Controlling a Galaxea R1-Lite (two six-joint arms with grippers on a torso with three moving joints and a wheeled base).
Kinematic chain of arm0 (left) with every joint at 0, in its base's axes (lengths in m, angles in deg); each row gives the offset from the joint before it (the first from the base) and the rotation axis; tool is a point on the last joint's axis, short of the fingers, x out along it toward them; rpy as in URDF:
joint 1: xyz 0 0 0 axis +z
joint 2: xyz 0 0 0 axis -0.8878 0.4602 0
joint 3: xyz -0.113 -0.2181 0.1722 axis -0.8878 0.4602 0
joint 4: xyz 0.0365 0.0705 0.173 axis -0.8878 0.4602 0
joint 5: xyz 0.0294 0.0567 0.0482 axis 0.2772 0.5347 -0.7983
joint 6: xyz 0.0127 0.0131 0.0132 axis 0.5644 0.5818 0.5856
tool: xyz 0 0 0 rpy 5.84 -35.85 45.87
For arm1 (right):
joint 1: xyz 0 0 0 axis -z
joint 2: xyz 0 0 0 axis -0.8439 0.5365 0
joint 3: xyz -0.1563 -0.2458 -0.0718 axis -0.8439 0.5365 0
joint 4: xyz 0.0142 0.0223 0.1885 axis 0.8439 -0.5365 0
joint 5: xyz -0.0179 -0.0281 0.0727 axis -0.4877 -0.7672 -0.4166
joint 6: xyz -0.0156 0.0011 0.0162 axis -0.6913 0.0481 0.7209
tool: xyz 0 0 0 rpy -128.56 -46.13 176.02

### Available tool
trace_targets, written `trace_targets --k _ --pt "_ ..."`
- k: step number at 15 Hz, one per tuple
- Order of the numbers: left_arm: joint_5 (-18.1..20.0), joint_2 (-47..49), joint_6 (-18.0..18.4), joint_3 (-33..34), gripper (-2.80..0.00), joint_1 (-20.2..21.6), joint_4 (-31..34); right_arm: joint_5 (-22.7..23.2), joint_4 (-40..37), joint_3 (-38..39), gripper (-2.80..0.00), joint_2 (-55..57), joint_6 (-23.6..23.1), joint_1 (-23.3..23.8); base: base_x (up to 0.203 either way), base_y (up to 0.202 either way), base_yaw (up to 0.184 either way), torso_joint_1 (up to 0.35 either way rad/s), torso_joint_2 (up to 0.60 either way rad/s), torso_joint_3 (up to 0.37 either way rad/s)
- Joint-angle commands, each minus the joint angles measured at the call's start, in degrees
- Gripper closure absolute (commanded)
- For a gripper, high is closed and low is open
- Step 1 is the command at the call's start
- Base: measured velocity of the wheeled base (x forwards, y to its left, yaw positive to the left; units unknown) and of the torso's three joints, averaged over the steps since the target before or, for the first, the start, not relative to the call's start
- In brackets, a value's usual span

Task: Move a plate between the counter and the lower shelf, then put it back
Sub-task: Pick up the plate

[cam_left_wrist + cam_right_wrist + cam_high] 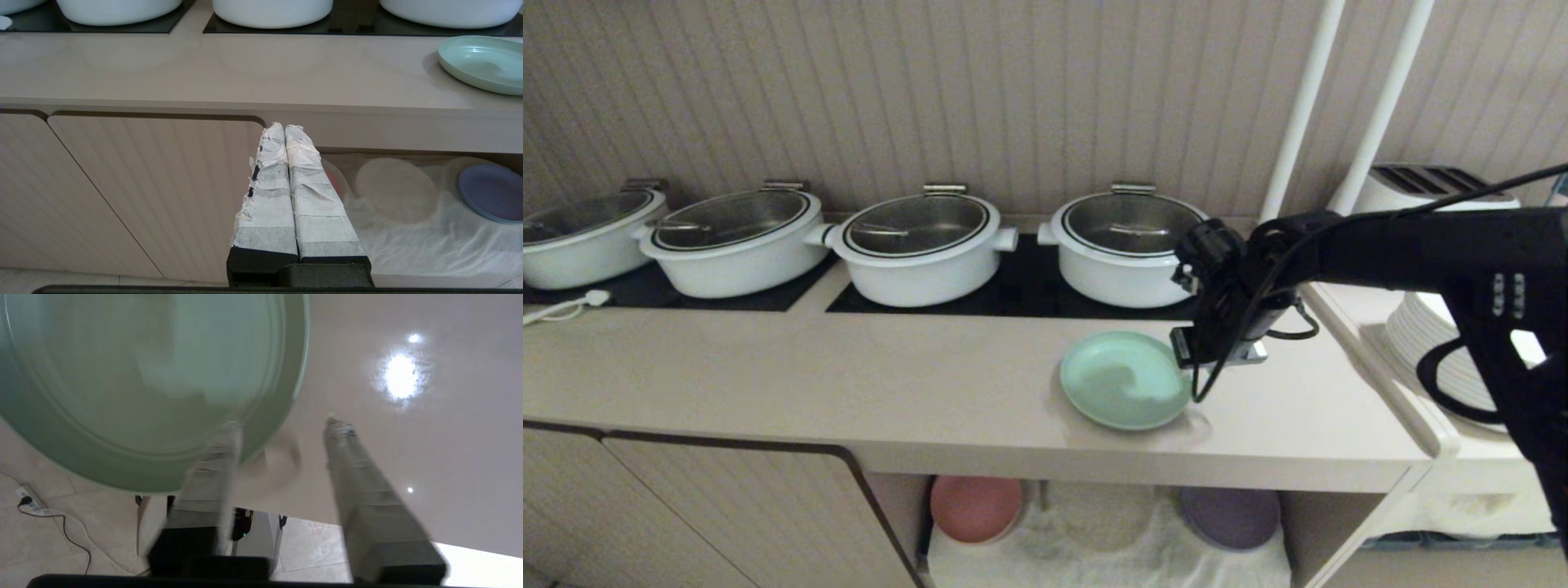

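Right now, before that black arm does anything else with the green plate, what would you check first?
1. Plate flat on the counter: ok.
2. Right gripper open: ok.
3. Right gripper clear of the plate's rim: not ok; one finger overlaps it.
4. Free middle spot on the lower shelf, between pink plate and purple plate: ok.
5. Left gripper parked, shut: ok.

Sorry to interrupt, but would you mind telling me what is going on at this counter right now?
The robot's right hand is at the mint-green plate, which lies on the counter in front of the white pots. Its fingers are spread, with one over the plate's rim, so nothing is gripped. The left hand is shut and parked low by the cabinet door. On the lower shelf, a pink plate and a purple plate sit either side of a bare spot.
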Motion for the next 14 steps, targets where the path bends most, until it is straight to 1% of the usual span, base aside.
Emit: trace_targets --k 1,14 --pt "-0.01 -0.02 0.00 0.00 0.00 0.00 0.00 -0.03 0.00 0.00 -2.80 0.30 -0.09 -0.04 0.000 0.000 0.000 0.000 0.00 0.000" --pt "-0.01 -0.02 0.00 0.00 0.00 0.00 0.00 0.24 6.38 -0.17 -2.80 5.16 0.15 0.05 0.000 0.000 0.000 0.000 0.00 0.000"
